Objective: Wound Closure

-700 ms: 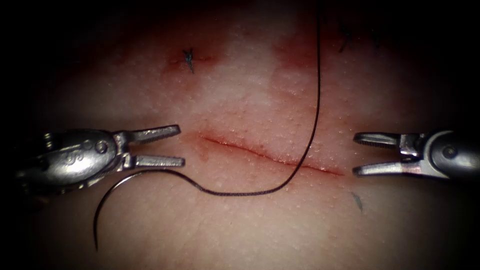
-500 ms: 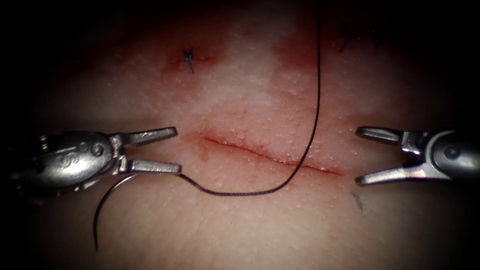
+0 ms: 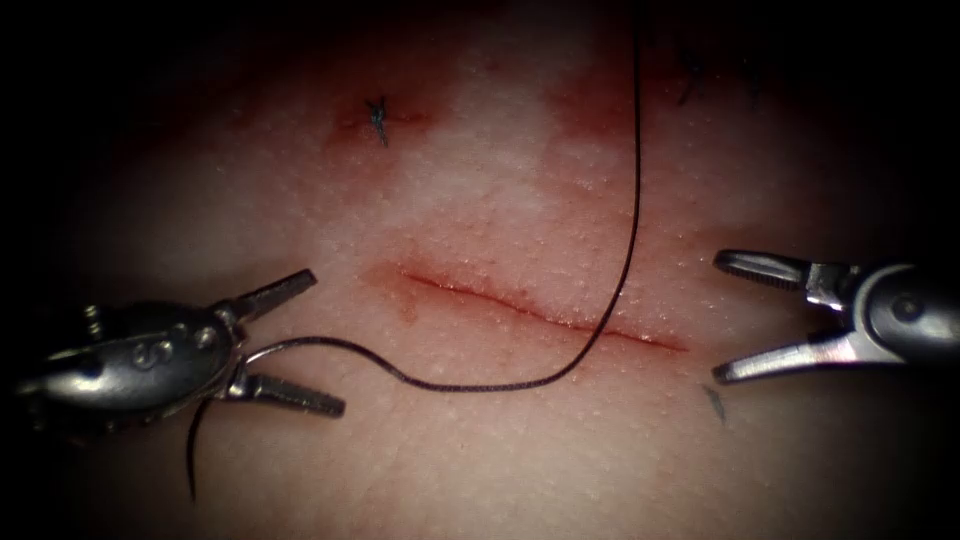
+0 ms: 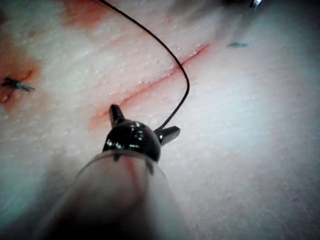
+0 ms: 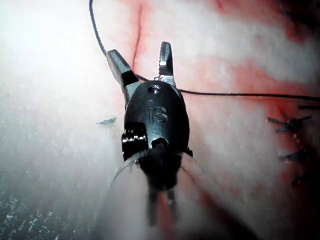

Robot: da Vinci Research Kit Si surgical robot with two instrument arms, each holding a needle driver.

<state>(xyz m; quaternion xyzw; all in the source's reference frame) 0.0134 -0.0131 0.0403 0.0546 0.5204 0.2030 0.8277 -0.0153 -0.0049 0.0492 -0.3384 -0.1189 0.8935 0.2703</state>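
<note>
Right wrist view: "is" on right gripper (image 5: 142, 62).

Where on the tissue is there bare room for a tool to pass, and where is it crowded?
Bare: the tissue below the thread, and the pale patch above the cut beside the knotted stitch. Crowded: by the left tool, whose open fingers straddle the needle lying on the tissue. The right tool is open, holding nothing.
</note>
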